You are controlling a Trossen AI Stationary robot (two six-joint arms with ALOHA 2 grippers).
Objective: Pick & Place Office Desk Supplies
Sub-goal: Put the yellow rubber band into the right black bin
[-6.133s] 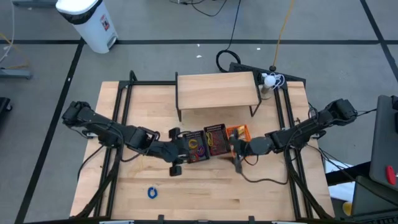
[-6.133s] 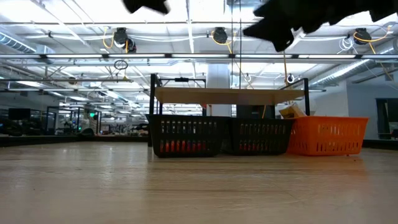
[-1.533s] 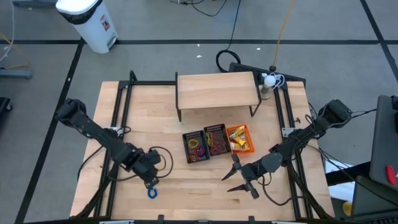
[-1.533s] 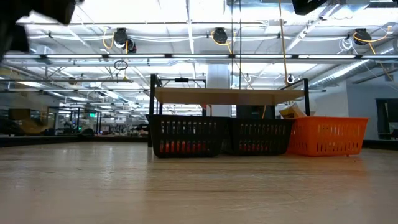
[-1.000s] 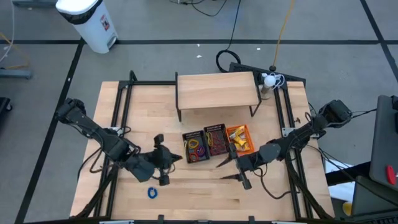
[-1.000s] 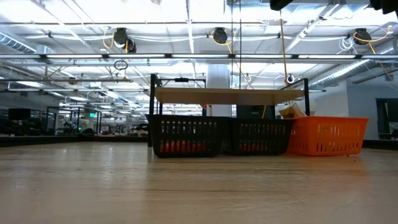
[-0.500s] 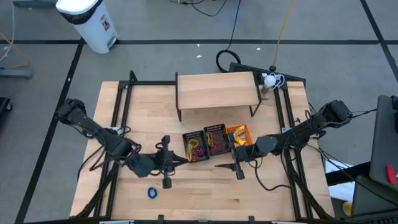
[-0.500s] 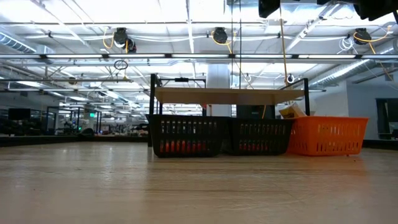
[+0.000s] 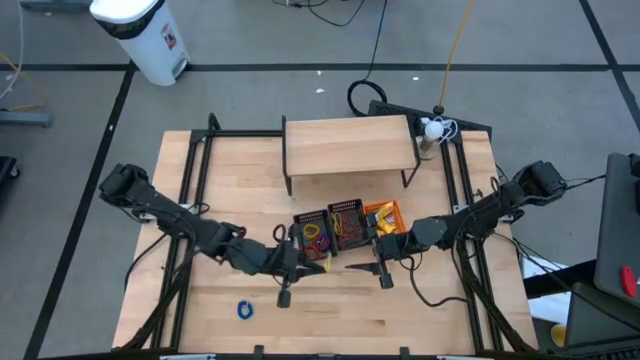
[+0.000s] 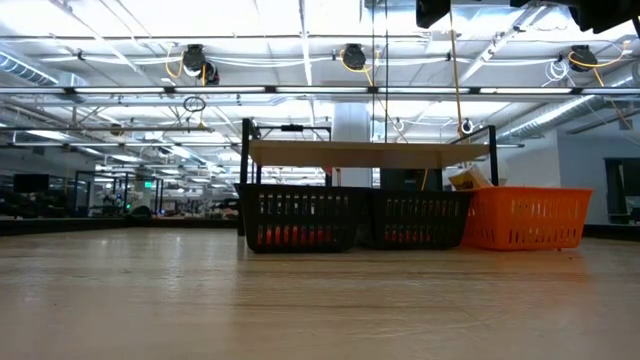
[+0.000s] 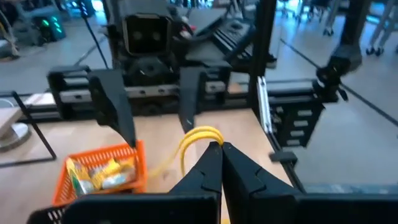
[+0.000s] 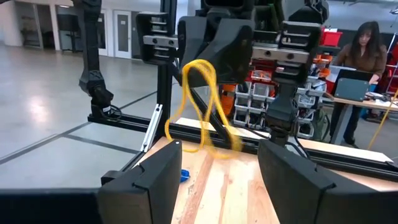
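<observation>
L gripper (image 11: 219, 163) pinched on yellow rubber band (image 11: 198, 139), held just in front of black baskets (image 9: 313, 235) mid-table. R gripper (image 12: 214, 163) part open, empty, near orange basket (image 9: 385, 221).

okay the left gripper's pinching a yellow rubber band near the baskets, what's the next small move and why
Probably carry it a little farther toward the right gripper and open only once that has closed on it. The left gripper is shut on the yellow elastic loop, which dangles at the left black basket's near edge, and other loops already lie in there. The right gripper waits open nearby.
</observation>
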